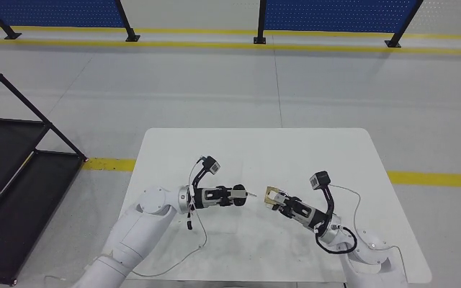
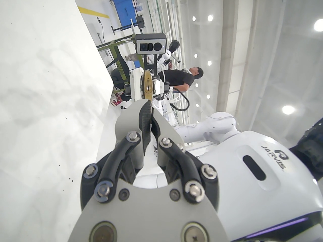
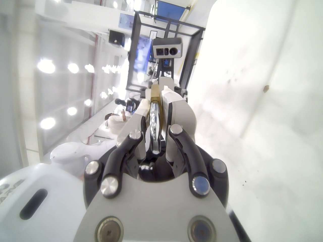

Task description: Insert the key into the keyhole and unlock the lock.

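A brass padlock (image 1: 274, 196) is held above the white table (image 1: 302, 151), with my right gripper (image 1: 279, 201) shut on it. In the right wrist view its chrome shackle (image 3: 154, 122) lies between the fingers and the brass body (image 3: 154, 96) points away. My left gripper (image 1: 243, 194) is shut on a small silver key (image 1: 251, 194), whose tip points at the padlock across a short gap. From the left wrist, the padlock's keyhole face (image 2: 147, 87) sits just beyond the closed left gripper (image 2: 149, 104). The key is mostly hidden between the pads.
Both grippers hover over about the middle of the table. A black rack (image 1: 29, 173) stands on the floor off the table's left side. Blue barriers (image 1: 324, 14) line the far floor.
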You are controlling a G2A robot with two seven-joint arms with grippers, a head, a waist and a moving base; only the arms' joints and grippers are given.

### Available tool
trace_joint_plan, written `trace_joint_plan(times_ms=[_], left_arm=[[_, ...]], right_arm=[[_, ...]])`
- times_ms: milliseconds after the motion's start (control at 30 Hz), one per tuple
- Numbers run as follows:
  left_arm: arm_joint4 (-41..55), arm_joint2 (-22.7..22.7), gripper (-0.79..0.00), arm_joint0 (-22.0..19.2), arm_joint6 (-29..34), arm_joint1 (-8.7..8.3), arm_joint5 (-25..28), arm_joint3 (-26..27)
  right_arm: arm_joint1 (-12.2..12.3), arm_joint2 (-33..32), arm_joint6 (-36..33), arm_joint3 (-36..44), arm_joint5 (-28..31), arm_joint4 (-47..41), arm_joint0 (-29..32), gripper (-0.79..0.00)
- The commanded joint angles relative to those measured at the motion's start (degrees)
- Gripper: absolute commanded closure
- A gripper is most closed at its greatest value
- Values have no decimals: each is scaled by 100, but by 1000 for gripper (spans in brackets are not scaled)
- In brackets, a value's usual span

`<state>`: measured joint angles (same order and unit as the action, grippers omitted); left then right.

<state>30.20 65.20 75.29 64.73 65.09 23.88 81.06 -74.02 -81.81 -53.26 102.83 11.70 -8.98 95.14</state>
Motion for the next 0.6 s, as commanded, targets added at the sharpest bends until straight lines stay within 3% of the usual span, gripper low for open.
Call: trace_joint_plan(times_ms=[0, 567], left_arm=[[-42, -27, 0, 8, -45, 2, -8, 48], [-484, -147, 0, -77, -486, 7, -93, 166]], right_arm=[[8, 42, 33, -25, 10, 17, -10, 0], [119, 153, 118, -107, 13, -68, -68, 0]])
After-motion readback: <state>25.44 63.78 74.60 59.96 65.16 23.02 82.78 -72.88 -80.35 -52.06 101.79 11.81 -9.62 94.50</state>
